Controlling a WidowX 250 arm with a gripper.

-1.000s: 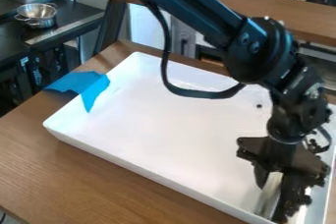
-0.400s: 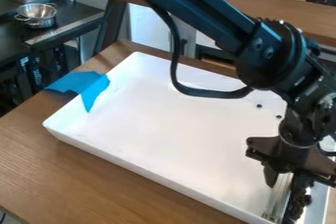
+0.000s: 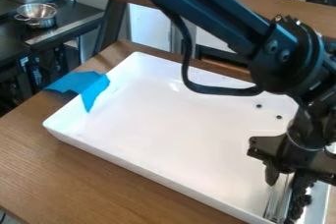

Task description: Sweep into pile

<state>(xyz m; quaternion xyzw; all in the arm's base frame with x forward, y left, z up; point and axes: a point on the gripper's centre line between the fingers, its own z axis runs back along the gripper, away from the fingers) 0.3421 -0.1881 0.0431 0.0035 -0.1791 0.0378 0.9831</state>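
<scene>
Fingers [image 3: 271,175]: clenched on flat silvery blade [image 3: 279,199] (a bit slanted)
Silvery blade: inside tray [image 3: 177,127], at view's lower right
Tray: white, on wooden worktop [image 3: 78,176]
Dark specks [image 3: 279,117]: two, apart, on tray floor
Blue tape [image 3: 93,90]: across tray's left wall

No text can be read, the pale marking [image 3: 25,62] below the dark counter [image 3: 13,32] being too small.

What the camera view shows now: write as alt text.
A robot gripper holds a pale flat tool beside a dark clump near the right corner of a white tray; two dark spots show farther back, and blue tape crosses the tray's left edge.
</scene>
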